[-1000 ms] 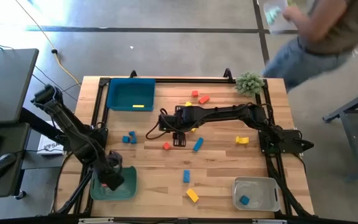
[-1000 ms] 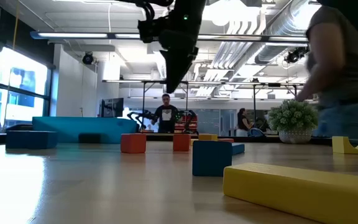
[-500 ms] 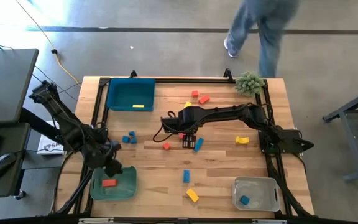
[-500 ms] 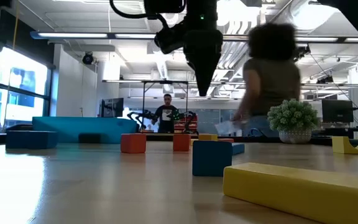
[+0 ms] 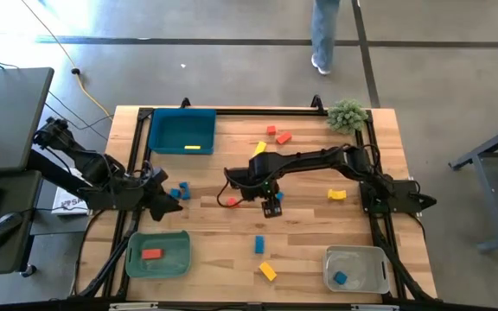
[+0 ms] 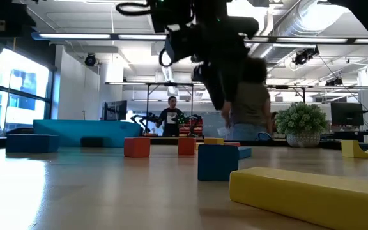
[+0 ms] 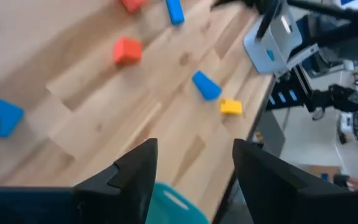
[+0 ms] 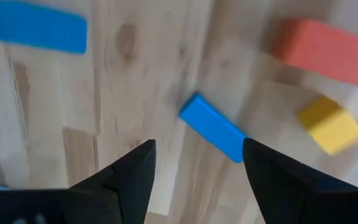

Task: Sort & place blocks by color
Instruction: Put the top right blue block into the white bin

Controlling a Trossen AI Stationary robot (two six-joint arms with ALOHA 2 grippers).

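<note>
A person [image 5: 325, 33] is showing only as legs, cut off by the high view's top edge, and blurring behind the arm in the low view. The right arm is hiding most of a blue block [image 5: 279, 196] near the table's [image 5: 318, 250] middle.

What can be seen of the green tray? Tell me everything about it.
The green tray is a shallow, rounded-corner rectangle that looks like plastic, lying flat on the wooden table's near-left corner. It holds one red-orange block, lying left of centre on its floor. No gripper touches it; the left gripper hangs open farther back, above the table.
</note>
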